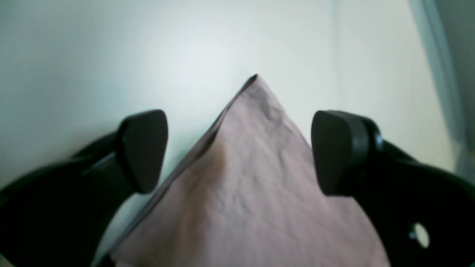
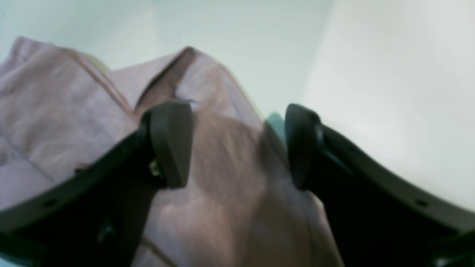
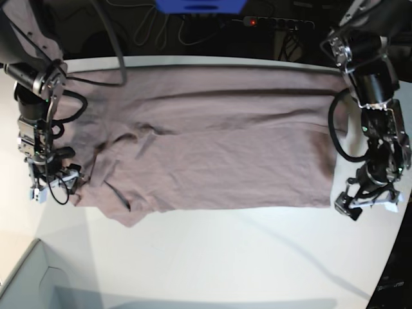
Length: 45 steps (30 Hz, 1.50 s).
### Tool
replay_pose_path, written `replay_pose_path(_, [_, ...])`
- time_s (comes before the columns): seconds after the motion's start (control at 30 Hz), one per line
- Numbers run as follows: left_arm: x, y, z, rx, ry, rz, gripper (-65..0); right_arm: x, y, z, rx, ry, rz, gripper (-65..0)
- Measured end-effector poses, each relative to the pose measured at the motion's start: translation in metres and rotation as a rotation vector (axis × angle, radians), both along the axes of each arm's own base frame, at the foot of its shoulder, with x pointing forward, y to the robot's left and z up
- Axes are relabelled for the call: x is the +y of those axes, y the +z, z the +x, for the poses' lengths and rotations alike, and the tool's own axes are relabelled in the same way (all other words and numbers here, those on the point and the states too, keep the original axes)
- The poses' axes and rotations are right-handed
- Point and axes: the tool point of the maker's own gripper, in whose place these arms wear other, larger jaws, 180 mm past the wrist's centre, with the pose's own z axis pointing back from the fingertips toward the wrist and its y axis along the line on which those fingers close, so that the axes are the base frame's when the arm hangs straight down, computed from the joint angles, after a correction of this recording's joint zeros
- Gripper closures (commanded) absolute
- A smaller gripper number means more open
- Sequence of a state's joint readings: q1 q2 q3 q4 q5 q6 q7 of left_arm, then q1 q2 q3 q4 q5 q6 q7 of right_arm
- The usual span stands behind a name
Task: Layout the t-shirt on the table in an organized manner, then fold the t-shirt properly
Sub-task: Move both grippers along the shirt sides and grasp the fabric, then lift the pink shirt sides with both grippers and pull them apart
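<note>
Step in hand: by the look of it the laying-out is nearly done and the first fold is being set up; each arm sits at one end of the cloth's near edge.
T-shirt [image 3: 212, 148]: spread wide across the table [image 3: 212, 257], filling its middle and far half from nine o'clock to three o'clock.
Left gripper [image 1: 237, 152]: jaws wide apart, straddling a pointed corner of the cloth, holding nothing.
Right gripper [image 2: 237, 146]: jaws parted over a rumpled sleeve area, not pinching.
Next move: I'd guess both need to drop and close on the edge together, then carry it towards twelve o'clock evenly.
Cloth: soft, dusty mauve, finely creased, stitched hem; bunched folds near eight o'clock.
Tabletop: smooth, white, matte, curved rim.
Finger pads [image 1: 143, 148]: black, rounded, rubbery-looking.
</note>
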State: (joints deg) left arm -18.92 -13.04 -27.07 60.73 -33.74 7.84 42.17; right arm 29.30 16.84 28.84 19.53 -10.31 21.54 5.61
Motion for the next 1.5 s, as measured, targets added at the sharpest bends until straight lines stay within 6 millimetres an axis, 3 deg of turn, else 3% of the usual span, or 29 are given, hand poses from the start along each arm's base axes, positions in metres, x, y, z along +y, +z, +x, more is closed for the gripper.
replay_pose_path(0.1, [-0.008,-0.019,0.005,0.035,-0.056,0.084,-59.0,-0.001,0.0,-0.001,0.001,-0.001,-0.002,-37.2])
replay_pose_path(0.27, [-0.011,-0.042,0.012,0.047,-0.118,0.243,-59.0,0.009,-0.003,0.001,0.024,0.072,-0.045,-24.8])
replay_pose_path(0.37, [-0.015,-0.061,0.009,0.078,-0.163,0.319,-59.0,0.013,-0.004,0.002,0.029,0.089,-0.051,-20.6])
replay_pose_path(0.5, [-0.015,-0.065,0.018,0.087,-0.205,0.395,-58.9,0.013,-0.003,0.002,0.026,0.089,-0.051,-19.0])
replay_pose_path(0.73, [-0.034,-0.068,0.025,0.064,-0.312,0.496,-57.8,0.013,-0.004,0.002,0.029,0.089,-0.05,-16.8])
replay_pose_path(0.83, [-0.04,-0.068,0.026,0.061,-0.327,0.496,-47.5,0.013,-0.004,0.001,0.029,0.089,-0.05,-9.1])
replay_pose_path(0.93, [-0.039,-0.068,0.026,0.048,-0.322,0.503,-31.2,0.013,-0.004,0.001,0.03,0.089,-0.051,-0.4])
replay_pose_path(1.0, [-0.04,-0.068,0.026,0.041,-0.321,0.505,-23.4,0.013,-0.004,0.001,0.03,0.089,-0.05,0.0])
replay_pose_path(1.13, [-0.038,-0.068,0.025,0.041,-0.316,0.504,-14.6,0.014,-0.004,0.001,0.03,0.09,-0.05,0.0])
replay_pose_path(1.23, [-0.038,-0.068,0.026,0.039,-0.312,0.5,0.0,0.013,-0.004,0.001,0.028,0.087,-0.049,0.0])
replay_pose_path(1.4, [-0.04,-0.068,0.026,0.033,-0.287,0.462,0.0,0.011,0.0,0.002,0.031,0.093,-0.063,0.0])
replay_pose_path(1.5, [-0.042,-0.063,0.028,0.013,-0.249,0.4,0.0,0.003,0.013,0.004,-0.01,0.096,-0.109,0.0])
